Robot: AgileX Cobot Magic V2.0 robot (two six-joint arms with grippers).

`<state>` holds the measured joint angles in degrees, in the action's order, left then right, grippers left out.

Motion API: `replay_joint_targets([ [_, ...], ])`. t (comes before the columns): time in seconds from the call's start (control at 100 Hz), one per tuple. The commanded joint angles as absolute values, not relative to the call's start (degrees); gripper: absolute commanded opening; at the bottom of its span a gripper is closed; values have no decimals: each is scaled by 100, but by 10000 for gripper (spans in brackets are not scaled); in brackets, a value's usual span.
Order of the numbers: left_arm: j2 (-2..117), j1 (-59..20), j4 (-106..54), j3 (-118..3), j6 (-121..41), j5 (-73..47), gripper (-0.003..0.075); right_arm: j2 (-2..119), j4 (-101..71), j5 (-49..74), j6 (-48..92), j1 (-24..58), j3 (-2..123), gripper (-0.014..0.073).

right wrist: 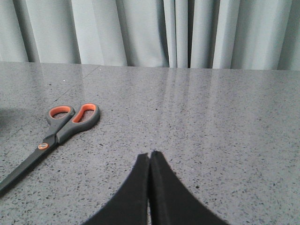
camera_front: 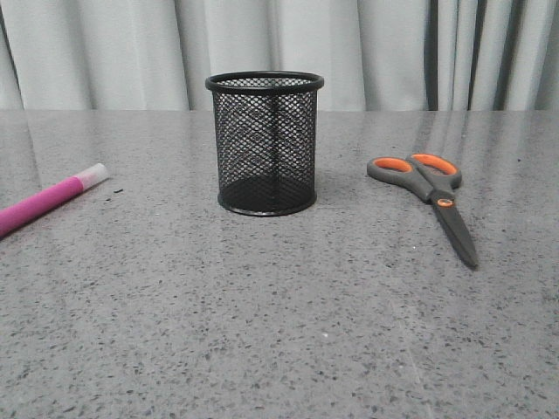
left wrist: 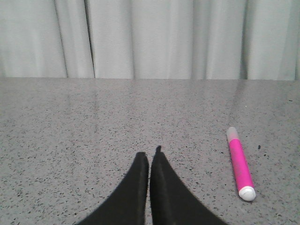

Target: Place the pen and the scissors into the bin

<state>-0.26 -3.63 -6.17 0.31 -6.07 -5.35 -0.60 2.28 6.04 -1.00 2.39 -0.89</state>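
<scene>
Left pincer (left wrist: pixel 149 159): we see its tips pressed together, empty, above the bench (camera_front: pixel 279 332).
Right pincer (right wrist: pixel 149 158): likewise closed, empty.
Pen (camera_front: pixel 51 199): left edge of front frame, flat.
Bin (camera_front: pixel 265 144): centre, upright.
Scissors (camera_front: pixel 430 199): right, flat, closed.

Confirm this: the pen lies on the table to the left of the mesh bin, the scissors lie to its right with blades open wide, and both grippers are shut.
One thing is wrong: the scissors have their blades closed together, as the front view shows. The rest holds: the pen lies left of the bin, and the left gripper and right gripper are shut.
</scene>
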Motion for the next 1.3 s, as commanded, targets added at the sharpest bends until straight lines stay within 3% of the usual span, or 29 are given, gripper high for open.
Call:
replay_joint_targets([
  [0.0, -207, -367, -683, 163, -544, -130, -20, -197, 302, 156, -47, 189, -140, -65],
  [1.04, -207, -367, -683, 163, -544, -130, -20, -197, 302, -82, -47, 189, -140, -65],
  [1.29, -207, -367, -2099, 163, -544, -41, -20, -197, -503, -282, -83, 189, -140, -65],
])
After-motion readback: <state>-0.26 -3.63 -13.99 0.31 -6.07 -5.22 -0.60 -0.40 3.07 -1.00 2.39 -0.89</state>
